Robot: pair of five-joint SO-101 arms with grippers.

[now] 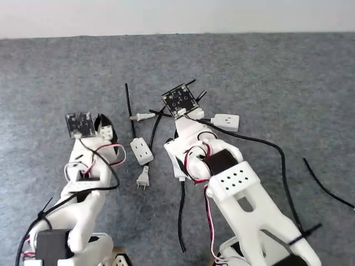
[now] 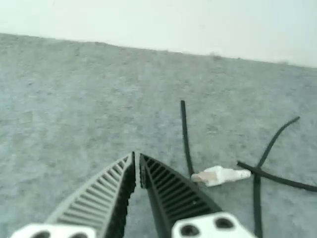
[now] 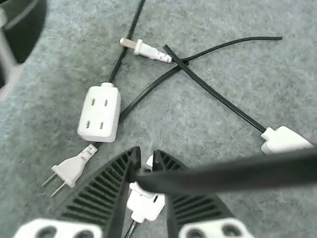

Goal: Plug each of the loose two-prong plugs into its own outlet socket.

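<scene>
In the right wrist view a white outlet socket (image 3: 99, 113) lies flat on the grey carpet, with a loose two-prong plug (image 3: 69, 171) just beside it. Farther off lies a second plug (image 3: 146, 49), and a second socket (image 3: 285, 140) sits to one side. My right gripper (image 3: 144, 152) is shut on a black cord (image 3: 223, 173) above another white cord end (image 3: 143, 201). My left gripper (image 2: 137, 157) is shut and holds nothing, with that second plug (image 2: 220, 174) ahead of it. From above, the socket (image 1: 141, 151) and nearer plug (image 1: 143, 178) lie between the arms.
Black cords (image 1: 285, 166) cross the carpet around and behind the right arm, and one loose cord (image 1: 324, 185) lies at the far right. A pale wall (image 1: 177, 16) borders the carpet at the back. Open carpet lies at the far left.
</scene>
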